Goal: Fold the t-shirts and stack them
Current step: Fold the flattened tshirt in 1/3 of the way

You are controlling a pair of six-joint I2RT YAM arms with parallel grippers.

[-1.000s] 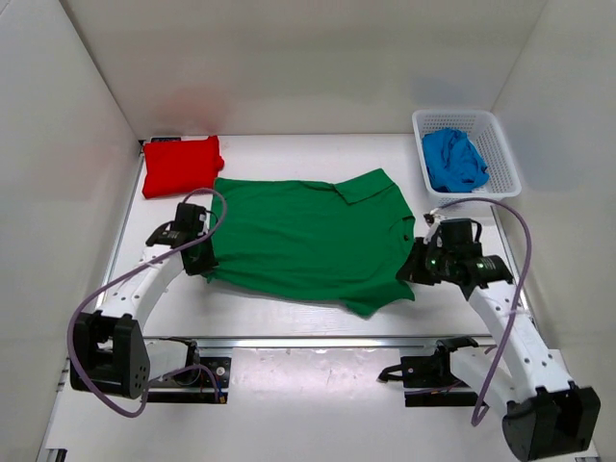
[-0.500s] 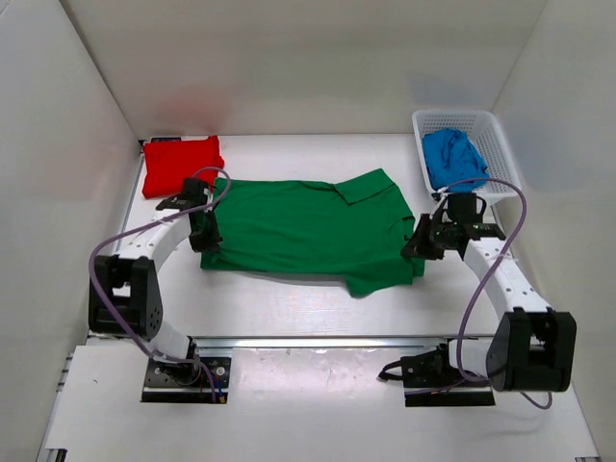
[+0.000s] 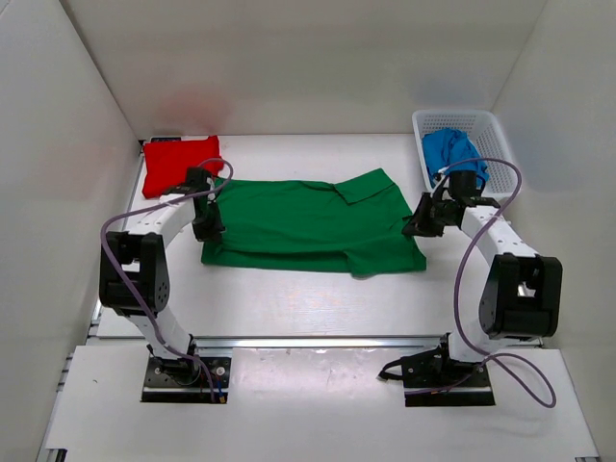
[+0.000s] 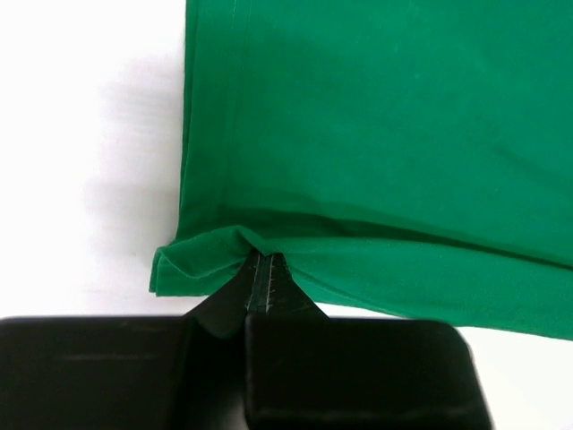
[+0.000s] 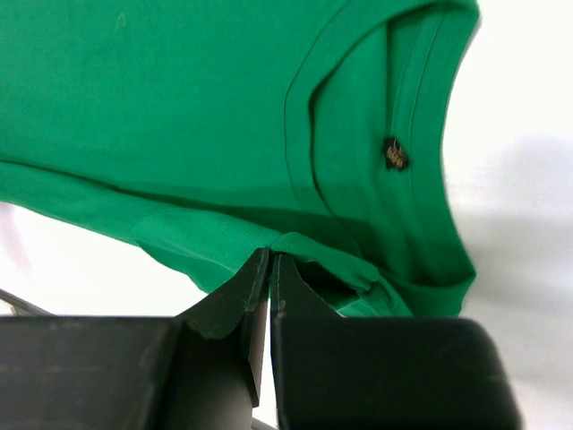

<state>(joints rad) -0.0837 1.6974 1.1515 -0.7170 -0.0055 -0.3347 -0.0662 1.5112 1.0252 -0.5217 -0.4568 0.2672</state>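
Observation:
A green t-shirt [image 3: 308, 226] lies on the white table, folded lengthwise into a wide band. My left gripper [image 3: 207, 223] is shut on its left edge; the left wrist view shows the cloth [image 4: 376, 143] pinched at the fingertips [image 4: 261, 267]. My right gripper [image 3: 420, 223] is shut on its right edge by the collar, and the right wrist view shows the cloth [image 5: 179, 107] bunched at the fingertips [image 5: 269, 260]. A folded red t-shirt [image 3: 179, 164] lies at the back left. A blue t-shirt [image 3: 452, 157] sits crumpled in the white basket [image 3: 504, 164].
White walls enclose the table on the left, back and right. The basket stands at the back right corner, close behind my right arm. A metal rail [image 3: 318, 339] runs along the table's near edge.
Both grippers have carried the shirt's near edge away from the bases and over the near part, folding the shirt into a narrower band. Both arms now stretch farther back.

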